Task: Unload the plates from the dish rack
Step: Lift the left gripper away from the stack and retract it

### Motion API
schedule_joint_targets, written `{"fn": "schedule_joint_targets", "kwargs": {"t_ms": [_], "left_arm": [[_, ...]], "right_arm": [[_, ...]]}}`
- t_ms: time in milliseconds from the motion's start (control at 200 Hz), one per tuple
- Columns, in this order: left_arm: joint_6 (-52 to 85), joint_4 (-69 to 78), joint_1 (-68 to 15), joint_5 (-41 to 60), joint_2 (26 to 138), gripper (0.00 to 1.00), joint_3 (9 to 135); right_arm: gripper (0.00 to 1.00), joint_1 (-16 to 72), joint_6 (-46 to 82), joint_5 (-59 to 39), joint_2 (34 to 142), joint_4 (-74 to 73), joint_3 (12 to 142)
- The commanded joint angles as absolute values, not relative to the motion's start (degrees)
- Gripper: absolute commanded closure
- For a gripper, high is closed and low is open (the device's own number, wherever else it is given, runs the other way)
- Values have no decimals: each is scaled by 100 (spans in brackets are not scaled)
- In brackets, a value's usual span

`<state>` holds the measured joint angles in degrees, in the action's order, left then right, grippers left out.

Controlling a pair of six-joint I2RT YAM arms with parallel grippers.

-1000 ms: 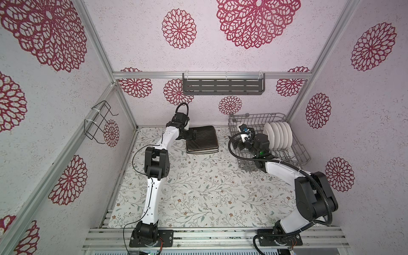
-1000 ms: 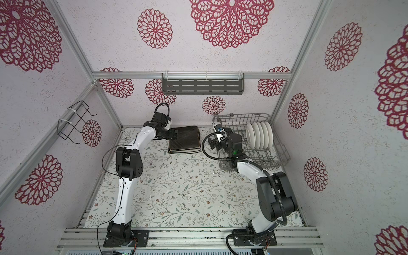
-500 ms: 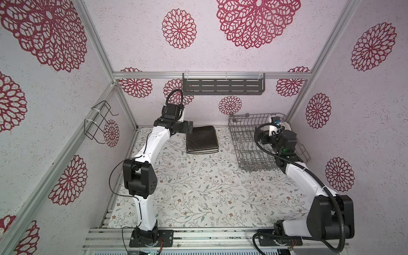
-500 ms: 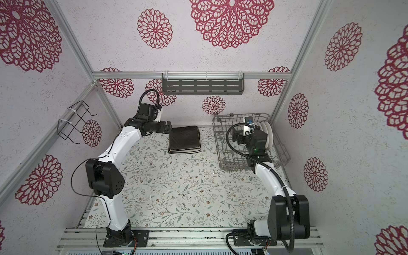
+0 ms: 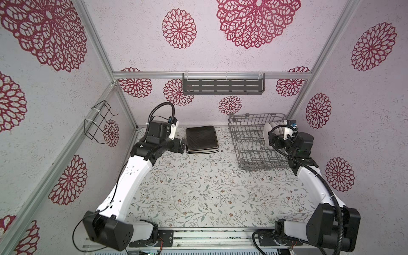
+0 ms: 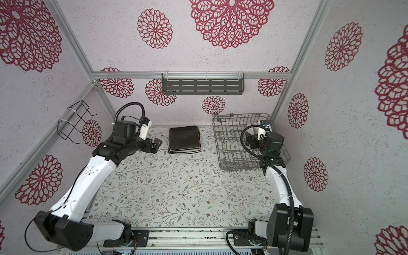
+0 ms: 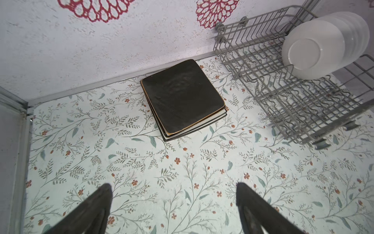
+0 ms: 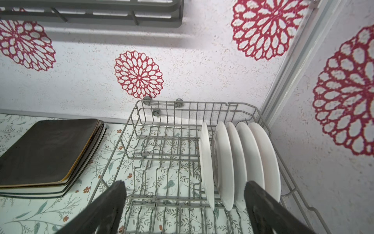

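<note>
— Where do your grippers stand?
— My right gripper [image 8: 185, 186] hangs over the dish rack [image 8: 168, 138], jaws spread wide, empty. My left gripper [image 7: 174, 186] is spread too, empty, high above the table, well away from the stacked square plates [image 7: 182, 97].
— What remains in the rack?
— Five round white plates [image 8: 238, 162], standing on edge at its far right corner, just ahead of and below my right gripper. Their flat sides face the stack, square to my closing line, so I judge the right arm takes them; the left is well apart.

Plate stack [image 5: 202, 139] on table [image 5: 198, 194], left of dish rack [image 5: 247, 123]; upright plates [image 8: 226, 162] in its right end.
</note>
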<state>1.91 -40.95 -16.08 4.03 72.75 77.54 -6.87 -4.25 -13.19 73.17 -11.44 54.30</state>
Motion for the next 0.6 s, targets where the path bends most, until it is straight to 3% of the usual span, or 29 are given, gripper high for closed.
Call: {"fn": "schedule_joint_targets", "kwargs": {"t_ms": [0, 390, 595], "left_arm": [[-51, -3849, -1595, 624, 6676, 3, 7194], [3, -2876, -1595, 602, 4600, 3, 5013], [-271, -2336, -1613, 467, 2701, 2, 3673]], "right_arm": [[6, -790, -734, -1538, 7361, -1136, 5393], [6, -991, -885, -1656, 7646, -1215, 5432], [6, -1067, -863, -1828, 7797, -1381, 5399]]}}
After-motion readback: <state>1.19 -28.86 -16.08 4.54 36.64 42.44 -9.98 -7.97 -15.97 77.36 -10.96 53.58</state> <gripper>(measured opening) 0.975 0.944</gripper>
